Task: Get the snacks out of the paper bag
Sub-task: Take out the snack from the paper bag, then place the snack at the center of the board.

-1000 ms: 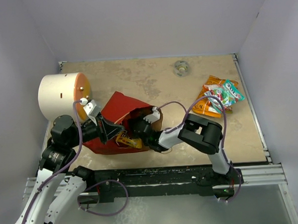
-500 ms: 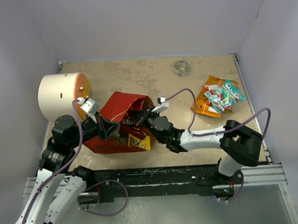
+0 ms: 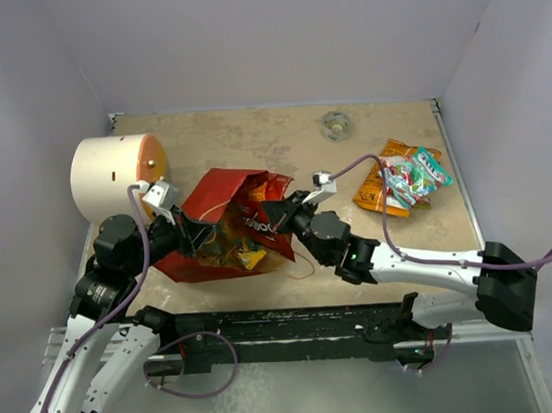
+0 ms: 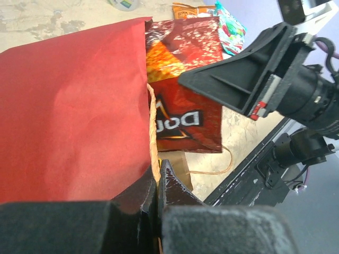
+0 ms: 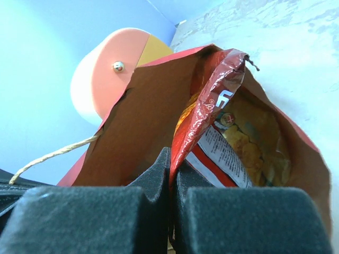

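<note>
The red paper bag [image 3: 211,196] lies on its side at the left, mouth facing right. My left gripper [image 3: 187,237] is shut on its loop handle [image 4: 153,127]. My right gripper [image 3: 284,213] is shut on the edge of a red snack packet [image 3: 258,217], which is half out of the bag mouth. The left wrist view shows that packet [image 4: 185,106] beside the red bag wall [image 4: 74,116]. The right wrist view shows it [image 5: 212,100] pinched between my fingers, with more packets [image 5: 249,153] in the brown inside [image 5: 143,121]. Orange and teal packets [image 3: 404,177] lie at the right.
A white cylinder with an orange end [image 3: 117,173] stands right behind the bag at the left. A small round object [image 3: 335,125] lies near the back wall. Walls close the table on three sides; a metal rail runs along the near edge.
My right arm has drawn back to the right, out of the bag, pulling the red packet with it. The bag mouth has spread open. My left gripper has kept its hold.
</note>
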{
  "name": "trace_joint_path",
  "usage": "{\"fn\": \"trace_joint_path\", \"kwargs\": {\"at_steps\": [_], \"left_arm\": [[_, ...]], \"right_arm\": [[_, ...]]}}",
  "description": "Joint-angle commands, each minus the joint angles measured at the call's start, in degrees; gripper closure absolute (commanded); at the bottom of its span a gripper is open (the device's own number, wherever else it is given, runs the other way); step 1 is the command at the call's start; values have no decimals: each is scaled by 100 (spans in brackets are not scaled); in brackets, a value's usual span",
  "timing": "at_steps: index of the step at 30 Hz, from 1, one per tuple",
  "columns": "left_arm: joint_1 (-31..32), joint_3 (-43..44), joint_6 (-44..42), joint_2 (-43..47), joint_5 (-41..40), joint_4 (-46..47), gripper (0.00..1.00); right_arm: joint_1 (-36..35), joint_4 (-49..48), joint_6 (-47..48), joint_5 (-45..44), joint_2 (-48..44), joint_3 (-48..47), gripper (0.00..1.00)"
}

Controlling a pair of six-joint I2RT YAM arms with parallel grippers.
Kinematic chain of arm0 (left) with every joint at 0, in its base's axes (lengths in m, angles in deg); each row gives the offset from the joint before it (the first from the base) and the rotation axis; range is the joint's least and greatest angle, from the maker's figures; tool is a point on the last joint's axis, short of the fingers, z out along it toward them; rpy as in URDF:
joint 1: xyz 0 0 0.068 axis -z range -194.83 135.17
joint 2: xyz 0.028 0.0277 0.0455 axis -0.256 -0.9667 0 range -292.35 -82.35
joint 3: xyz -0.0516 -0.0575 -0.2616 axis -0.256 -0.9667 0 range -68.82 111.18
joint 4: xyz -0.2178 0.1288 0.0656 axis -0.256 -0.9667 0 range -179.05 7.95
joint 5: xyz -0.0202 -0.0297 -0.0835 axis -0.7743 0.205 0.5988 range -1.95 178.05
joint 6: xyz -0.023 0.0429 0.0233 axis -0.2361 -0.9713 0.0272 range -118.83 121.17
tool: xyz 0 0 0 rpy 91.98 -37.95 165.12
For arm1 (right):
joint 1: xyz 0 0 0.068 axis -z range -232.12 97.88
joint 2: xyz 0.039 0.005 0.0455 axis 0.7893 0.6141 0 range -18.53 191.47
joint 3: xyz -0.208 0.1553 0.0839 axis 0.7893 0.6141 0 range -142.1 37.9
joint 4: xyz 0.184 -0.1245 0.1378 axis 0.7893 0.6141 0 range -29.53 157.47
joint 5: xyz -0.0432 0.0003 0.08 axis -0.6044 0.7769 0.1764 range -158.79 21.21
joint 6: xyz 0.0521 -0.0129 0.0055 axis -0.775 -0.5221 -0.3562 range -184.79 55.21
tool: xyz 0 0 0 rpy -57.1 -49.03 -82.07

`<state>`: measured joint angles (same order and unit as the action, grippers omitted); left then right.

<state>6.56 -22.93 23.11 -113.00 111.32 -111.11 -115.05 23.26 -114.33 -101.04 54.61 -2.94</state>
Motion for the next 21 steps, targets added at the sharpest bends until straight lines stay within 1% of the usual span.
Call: {"fn": "trace_joint_path", "kwargs": {"at_steps": [1, 3, 5, 6, 9, 11, 13, 15, 18, 19, 21], "left_arm": [[-32, 220, 60, 171, -378, -78, 100], [-32, 227, 63, 222, -427, -91, 100], [-33, 248, 65, 259, -525, -135, 100], [-32, 255, 82, 269, -608, -168, 100], [-29, 266, 143, 259, -776, -229, 100], [-35, 301, 151, 222, -850, -284, 100], [-34, 319, 193, 213, -978, -329, 100], [-34, 331, 243, 238, -1109, -383, 100], [-32, 333, 265, 301, -1226, -429, 100], [-36, 346, 263, 319, -1216, -434, 100], [-35, 357, 235, 360, -1184, -449, 100]], "right_arm": [[-3, 757, 491, -345, -655, -327, 100], [2, 1310, 671, -268, -992, -435, 100], [4, 2029, 1106, -105, -1376, -619, 100], [4, 2497, 1298, -97, -1548, -779, 100], [9, 4299, 1573, -333, -1994, -1375, 100], [8, 5182, 1693, -542, -2282, -1622, 100], [4, 5951, 1657, -822, -2587, -2011, 100], [7, 6613, 1560, -1311, -2789, -2193, 100], [9, 7903, 825, -2150, -2837, -2490, 100], [7, 8214, 529, -2339, -2841, -2486, 100], [8, 8390, 253, -2412, -2870, -2290, 100]]}}
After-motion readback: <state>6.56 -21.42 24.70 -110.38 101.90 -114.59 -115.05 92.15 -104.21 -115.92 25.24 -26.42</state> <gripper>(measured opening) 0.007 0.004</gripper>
